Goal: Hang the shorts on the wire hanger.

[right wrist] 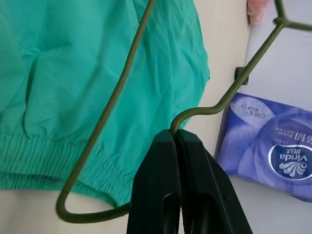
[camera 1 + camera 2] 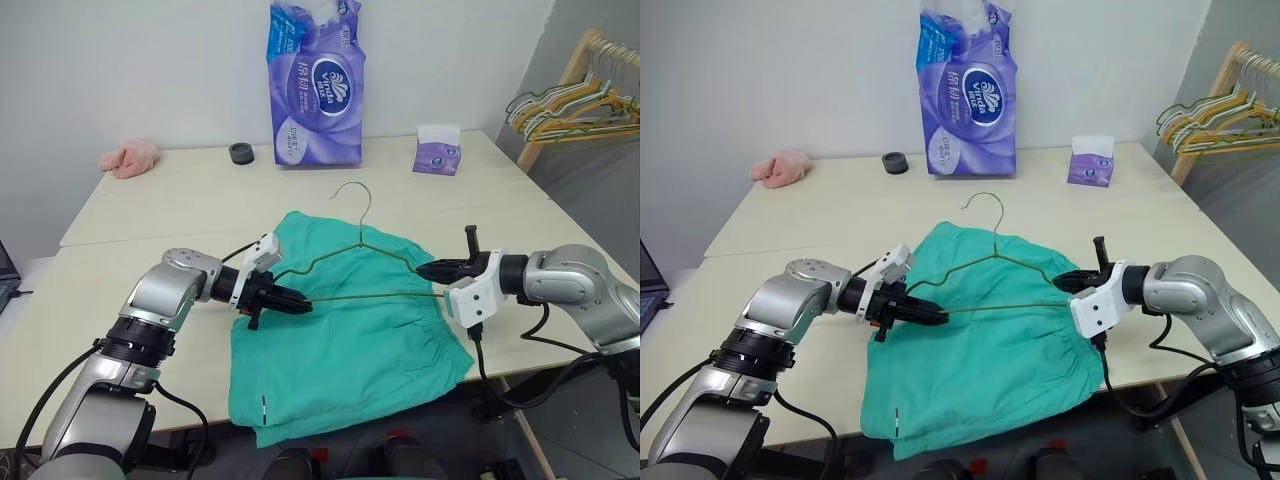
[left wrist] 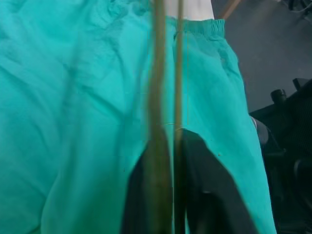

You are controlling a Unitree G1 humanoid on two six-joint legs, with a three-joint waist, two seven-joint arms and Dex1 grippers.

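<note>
The teal-green shorts (image 2: 350,350) lie flat on the pale table (image 2: 150,220), their lower part drooping over the front edge. Just above them the wire hanger (image 2: 370,297) is held, its hook (image 2: 357,195) pointing toward the table's far side. My left gripper (image 2: 300,303) is shut on the hanger's left corner; in the left wrist view the wire (image 3: 178,73) runs out from between the black fingers (image 3: 209,195) over the shorts. On the hanger's right shoulder my right gripper (image 2: 425,270) is shut, its fingers (image 1: 195,161) pinching the wire (image 1: 229,92) beside the elastic waistband (image 1: 48,156).
At the table's back stand a tall purple tissue pack (image 2: 315,80) and a small purple tissue box (image 2: 438,150), with a black tape roll (image 2: 241,153) and a pink cloth (image 2: 130,157) to the left. A wooden rack with bunched hangers (image 2: 575,105) stands at the far right.
</note>
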